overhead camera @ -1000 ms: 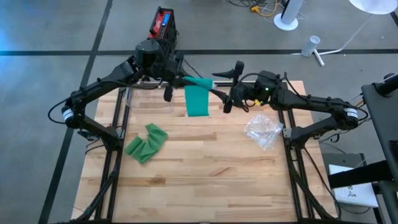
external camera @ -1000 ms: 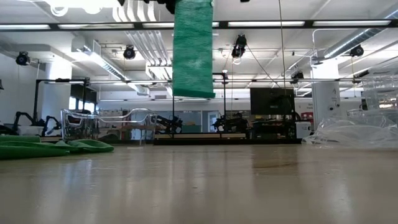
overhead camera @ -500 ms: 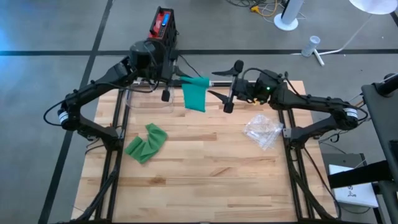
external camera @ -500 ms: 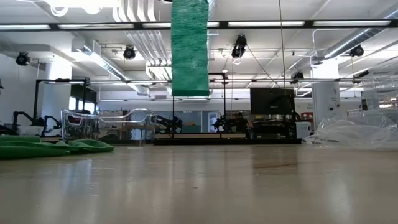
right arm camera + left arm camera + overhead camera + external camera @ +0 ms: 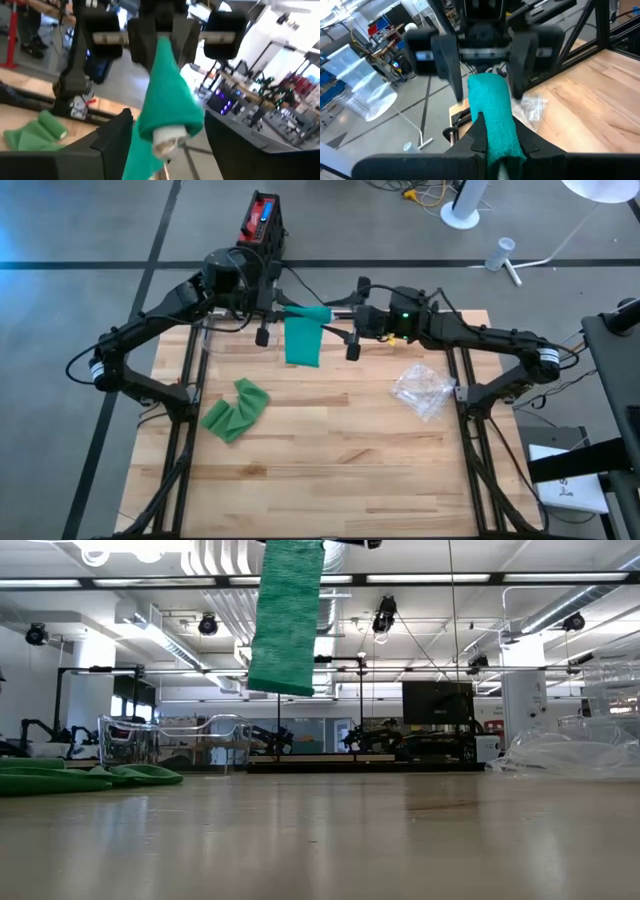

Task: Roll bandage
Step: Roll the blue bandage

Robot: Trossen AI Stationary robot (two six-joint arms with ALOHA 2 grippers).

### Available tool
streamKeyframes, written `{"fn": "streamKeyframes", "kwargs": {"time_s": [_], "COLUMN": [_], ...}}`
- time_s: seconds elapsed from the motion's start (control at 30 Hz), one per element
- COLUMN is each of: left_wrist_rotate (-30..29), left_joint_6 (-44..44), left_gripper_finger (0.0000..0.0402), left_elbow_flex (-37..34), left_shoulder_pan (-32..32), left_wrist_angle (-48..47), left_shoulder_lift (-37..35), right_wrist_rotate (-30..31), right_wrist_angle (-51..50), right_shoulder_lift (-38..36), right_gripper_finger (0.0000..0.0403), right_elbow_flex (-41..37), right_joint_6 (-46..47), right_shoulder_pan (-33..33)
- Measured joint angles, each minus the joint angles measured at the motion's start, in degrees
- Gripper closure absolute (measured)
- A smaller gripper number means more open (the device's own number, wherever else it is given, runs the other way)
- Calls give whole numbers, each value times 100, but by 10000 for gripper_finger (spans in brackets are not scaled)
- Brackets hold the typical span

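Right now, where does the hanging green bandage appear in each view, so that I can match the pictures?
High view: the hanging green bandage is at the table's far edge, between both arms.
Low view: top, left of centre, hanging clear above the table.
Left wrist view: centre, rising from bottom, in the left pincer.
Right wrist view: centre.
Shared landmark: crumpled clear plastic wrap, also low view.

Green bandage [image 5: 303,340], partly rolled around a pale core, raised well above the tabletop [image 5: 330,450] near its far edge, loose tail hanging straight down. Second green bandage [image 5: 235,409], crumpled, lying on the left side.
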Motion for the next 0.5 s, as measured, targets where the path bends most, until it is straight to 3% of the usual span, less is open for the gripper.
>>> {"fn": "streamKeyframes", "kwargs": {"time_s": [0.5], "left_wrist_rotate": [22], "left_joint_6": [-5], "left_gripper_finger": [381], "left_elbow_flex": [-15], "left_shoulder_pan": [-4], "left_wrist_angle": [-101], "left_shoulder_lift": [-64], "right_wrist_rotate": [62], "right_wrist_angle": [-169], "right_shoulder_lift": [368], "right_gripper_finger": [256], "right_elbow_flex": [361], "right_joint_6": [-231], "right_shoulder_pan": [0]}}
